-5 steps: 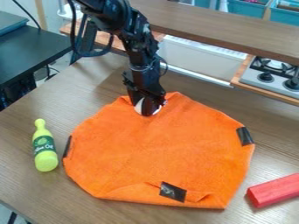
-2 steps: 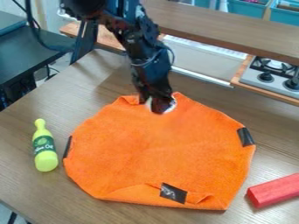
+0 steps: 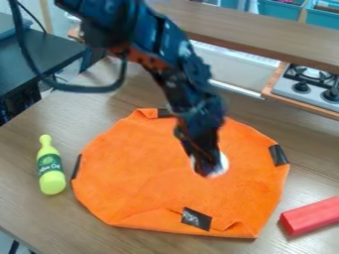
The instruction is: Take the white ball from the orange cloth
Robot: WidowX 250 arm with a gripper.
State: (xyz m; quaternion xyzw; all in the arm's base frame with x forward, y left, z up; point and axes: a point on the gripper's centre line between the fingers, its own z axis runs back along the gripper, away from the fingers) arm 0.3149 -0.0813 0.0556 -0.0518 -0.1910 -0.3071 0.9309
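The black gripper (image 3: 209,167) is clamped on the white ball (image 3: 224,163) over the orange cloth (image 3: 145,173), toward three o'clock from its centre; a yellow-green bottle (image 3: 51,171) lies at nine o'clock.

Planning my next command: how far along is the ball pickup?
Done: the claw has reached the white ball. In hand: the ball, seemingly gripped, white showing either side of the claw. Left: taking it off the orange cloth beneath it; I can't tell whether it's lifted.
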